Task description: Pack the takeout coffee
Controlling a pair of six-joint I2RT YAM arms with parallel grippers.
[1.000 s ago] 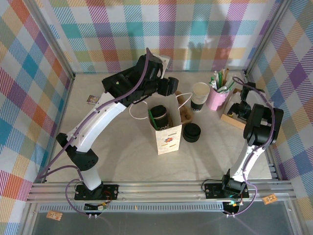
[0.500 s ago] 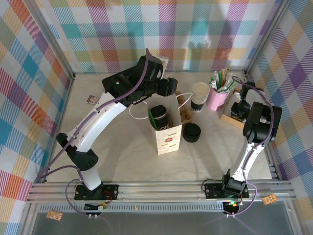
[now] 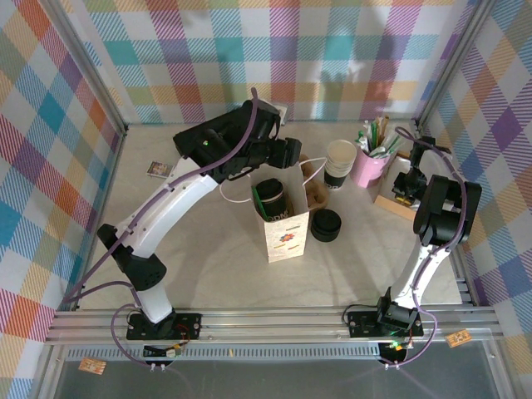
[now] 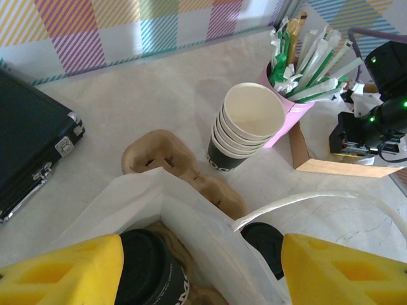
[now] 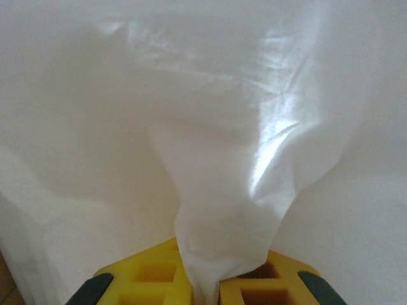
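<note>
White tissue, a paper napkin [image 5: 216, 203] by the look of it, is pinched tight in my right claw [image 5: 203, 289] (presumably to go with the order). My left claw [image 4: 203, 270] hangs open over the paper bag [image 4: 191, 210], probably minding its mouth. Inside the bag the takeout coffee [image 4: 146, 260] stands upright, black lid on, its dark band lettered in white.

The fingers [image 4: 60, 270] of my left gripper [image 4: 203, 273] run off the bottom edge, and one covers part of the lidded cup [image 4: 149, 267]. The white sheet [image 5: 222, 159] pinched in my right gripper [image 5: 203, 283] screens everything behind it.
</note>
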